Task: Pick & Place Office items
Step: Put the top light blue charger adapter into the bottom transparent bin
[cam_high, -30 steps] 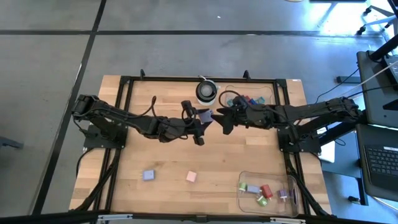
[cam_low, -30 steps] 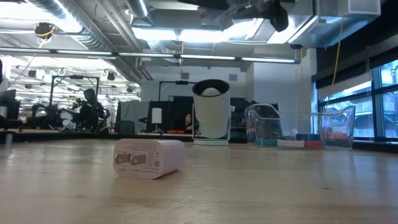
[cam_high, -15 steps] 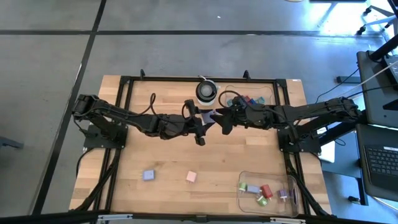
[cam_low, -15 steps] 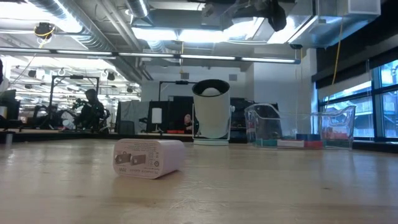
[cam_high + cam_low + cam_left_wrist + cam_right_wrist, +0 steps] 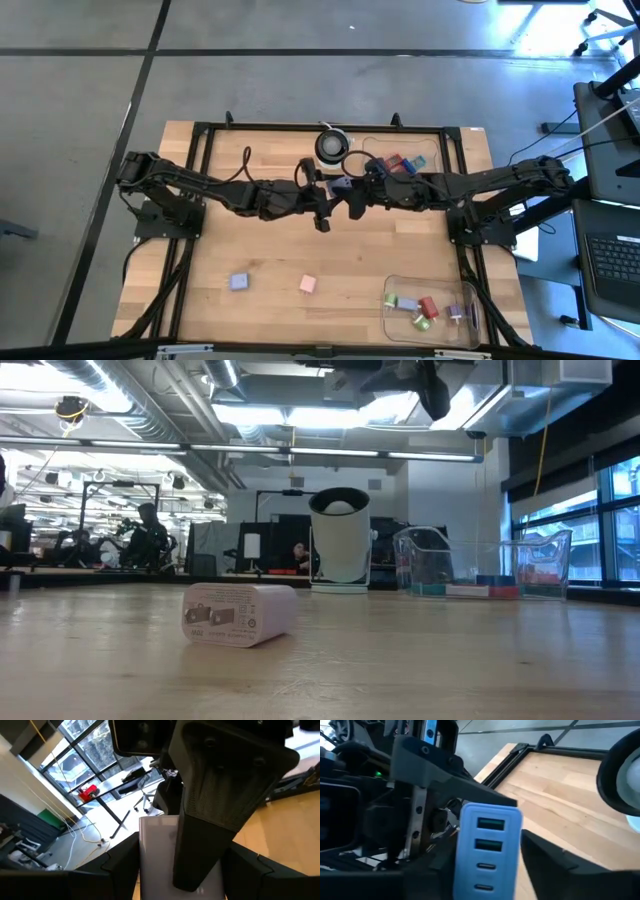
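While the lilac-blue block [image 5: 343,184] hangs mid-air between the two arms, the job looks roughly half done: the clear tray at the counter's near right corner [image 5: 476,300] already holds several pieces (red, green, lilac, teal), but a lilac piece [image 5: 239,282] and a pink piece [image 5: 308,285] lie loose on the near-left counter [image 5: 260,240]. The far tray [image 5: 428,148] has red, blue and teal pieces in it. My read is that those are left to move, though which tray is the goal isn't certain. Current step reads as a handover. Both arms are stretched level toward the counter's middle, wrists facing each other, just in front of the round white-and-black object [image 5: 333,147]. The left tool [image 5: 325,190] is clamped on the block, fingers pressed on its flat sides per the left wrist view. The right tool [image 5: 354,190] is up against the block's ported end, with the block sitting in its mouth. I can't tell whether it has closed on it yet. The block is well off the counter.
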